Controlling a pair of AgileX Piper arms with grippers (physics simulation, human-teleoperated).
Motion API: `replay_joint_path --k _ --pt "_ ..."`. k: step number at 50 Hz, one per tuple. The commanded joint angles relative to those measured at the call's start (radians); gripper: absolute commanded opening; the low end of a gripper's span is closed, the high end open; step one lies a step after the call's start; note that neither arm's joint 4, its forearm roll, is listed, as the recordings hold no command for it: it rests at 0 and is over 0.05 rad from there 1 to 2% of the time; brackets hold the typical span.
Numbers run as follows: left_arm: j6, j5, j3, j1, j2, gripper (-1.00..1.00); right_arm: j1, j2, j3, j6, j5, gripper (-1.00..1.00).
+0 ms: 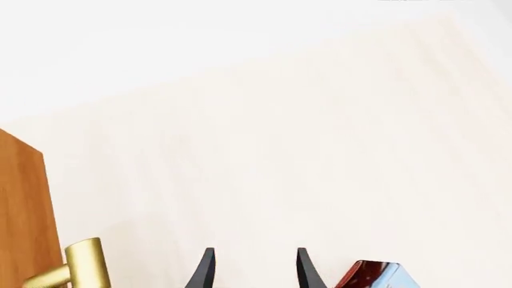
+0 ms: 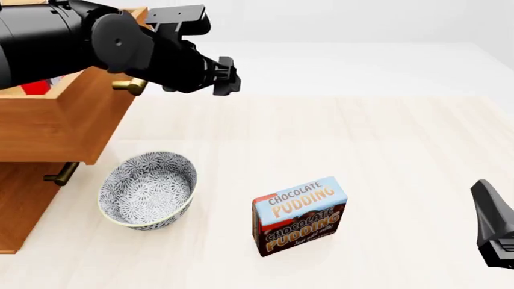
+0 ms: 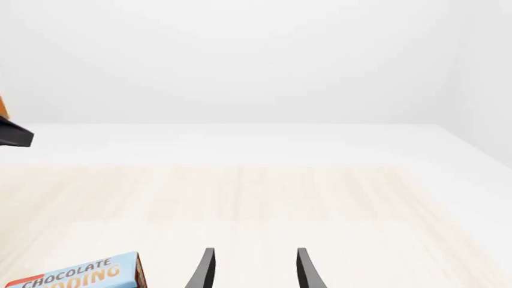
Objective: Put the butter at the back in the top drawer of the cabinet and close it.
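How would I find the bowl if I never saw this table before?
Start at the wooden cabinet on the table's left side. Just right of its lower drawers sits the bowl, round, open on top and covered in a grey-and-white pattern. Its neighbour, the Chocolate Pudding box, is blue, brown and square-cornered with big lettering.

The left gripper (image 1: 255, 273) hangs over the pale desk (image 1: 304, 150), its two dark fingers (image 1: 205, 271) parted with nothing between them. To one side of it stands a brass handle (image 1: 80, 267) on brown wood; on the other, a glossy red-and-blue box corner (image 1: 376, 276).
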Motion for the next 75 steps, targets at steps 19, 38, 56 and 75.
replay_joint_path --k 19,38,56,75 --pt "0.017 0.037 0.029 0.106 -0.059 1.00 0.000 0.000 0.000 0.000 0.000 1.00" --pt "0.029 0.037 0.071 0.176 -0.082 1.00 0.000 0.000 0.000 0.000 0.000 1.00" --pt "0.006 -0.003 0.128 0.247 -0.069 1.00 0.000 0.000 0.000 0.000 0.000 1.00" --pt "0.031 -0.024 0.163 0.331 -0.075 1.00 0.000 0.000 0.000 0.000 0.000 1.00"
